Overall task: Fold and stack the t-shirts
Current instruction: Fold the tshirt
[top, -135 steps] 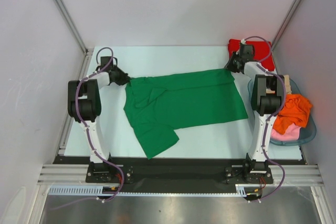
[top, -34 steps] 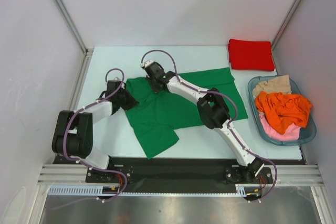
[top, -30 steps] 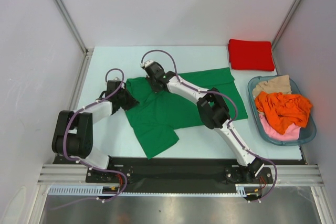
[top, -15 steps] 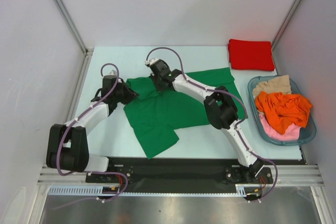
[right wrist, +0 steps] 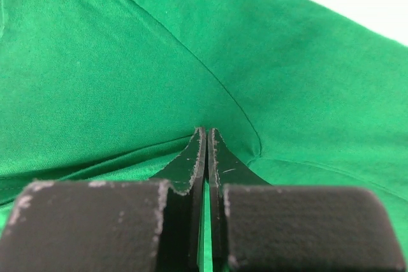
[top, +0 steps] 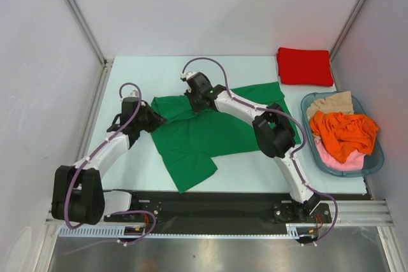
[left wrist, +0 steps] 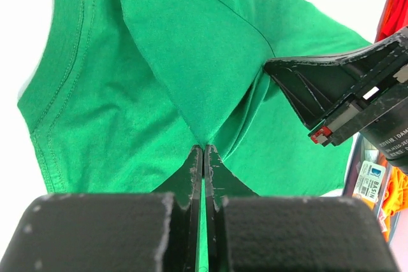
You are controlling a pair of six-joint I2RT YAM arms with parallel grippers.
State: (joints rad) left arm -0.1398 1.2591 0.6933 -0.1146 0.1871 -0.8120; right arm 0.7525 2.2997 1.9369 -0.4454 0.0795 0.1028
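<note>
We have the bright green soft-cloth t-shirt (top: 220,133) spread on the pale surface (top: 146,71), rumpled at its left end, with one sleeve pointing toward the near edge. Our left tool (top: 156,119) has its fingers pressed together on a raised ridge of cloth at that left end. Our right tool (top: 193,103) pinches another fold near it, closer to the far edge. Both wrist views show creases running up into the closed tips. The folded red cloth t-shirt (top: 305,66) lies well apart in the far right corner, beside the blue-tinted plastic basket (top: 376,160) of orange, pink and beige garments. We judge each pinch thin, so a brisk lift could let the cloth slip free. The tools sit near each other, so an uneven pull could twist the shirt or bring them together. The right arm reaches across the shirt and could drag it out of shape.
</note>
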